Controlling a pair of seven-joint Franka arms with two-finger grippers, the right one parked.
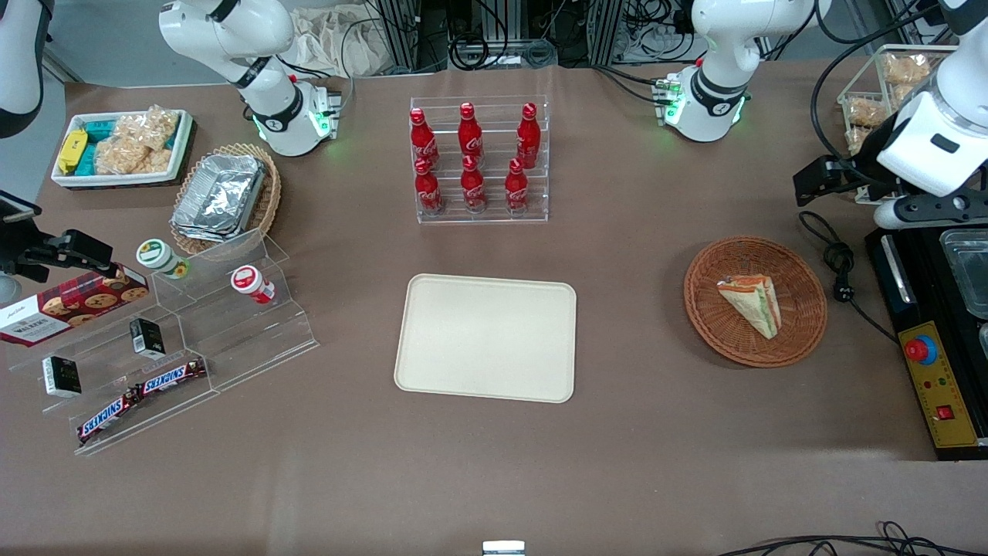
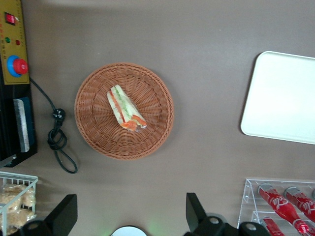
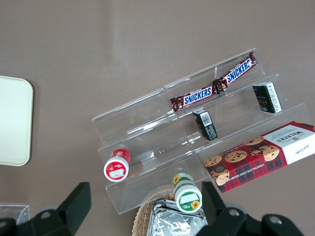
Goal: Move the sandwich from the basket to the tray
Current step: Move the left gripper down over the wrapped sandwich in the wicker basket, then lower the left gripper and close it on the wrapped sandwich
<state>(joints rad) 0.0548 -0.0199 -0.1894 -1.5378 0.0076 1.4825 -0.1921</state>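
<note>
The sandwich (image 1: 750, 303) is a wrapped wedge with green and orange filling, lying in the round reddish-brown basket (image 1: 698, 293) toward the working arm's end of the table. The cream tray (image 1: 486, 337) lies flat and bare at the table's middle, beside the basket. My left gripper (image 1: 915, 212) hangs high above the table, farther from the front camera than the basket and nearer the table's end. In the left wrist view the gripper (image 2: 130, 211) is open wide and holds nothing. The sandwich (image 2: 125, 109), basket (image 2: 98, 132) and tray (image 2: 283, 98) lie well below it.
A clear rack of red cola bottles (image 1: 478, 158) stands farther from the front camera than the tray. A black control box with a red button (image 1: 938, 371) and a coiled cable (image 1: 841, 270) lie beside the basket. A white wire basket of packaged snacks (image 1: 880, 85) stands near the gripper.
</note>
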